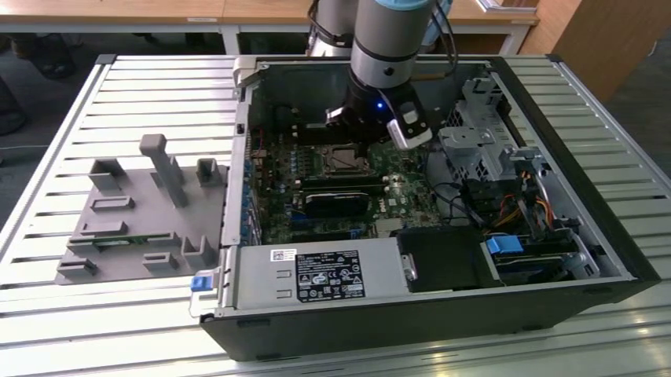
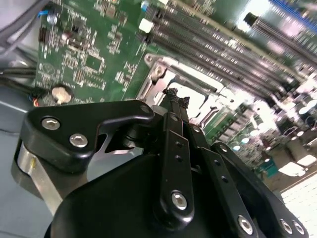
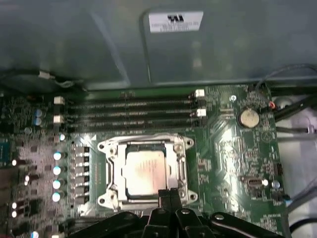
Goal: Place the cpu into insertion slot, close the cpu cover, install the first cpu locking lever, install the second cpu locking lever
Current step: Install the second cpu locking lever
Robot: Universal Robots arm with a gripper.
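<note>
In the first wrist view the gripper point(image 3: 167, 192) stood nearest, its two black fingertips pressed together with nothing between them, poised at the 6 o'clock edge of the insertion slot point(image 3: 146, 170). The cpu point(image 3: 145, 167) lay flat in that socket, its dull silver top showing through the window of the cpu cover point(image 3: 115, 171), which was down around it. Beyond, at 12 o'clock from the socket, ran the long black memory slots point(image 3: 129, 113), and at 2 o'clock sat a round coin battery point(image 3: 248, 118) on the green motherboard point(image 3: 233, 163).

In the second wrist view the closed fingertips point(image 2: 177, 94) hung just above the socket's metal frame point(image 2: 163, 74).

In the exterior view the arm point(image 1: 383, 59) reached down into the open computer case point(image 1: 419, 322), the socket point(image 1: 340, 160) just beside the gripper's tip; a grey fixture point(image 1: 137, 212) lay well apart at 9 o'clock.
</note>
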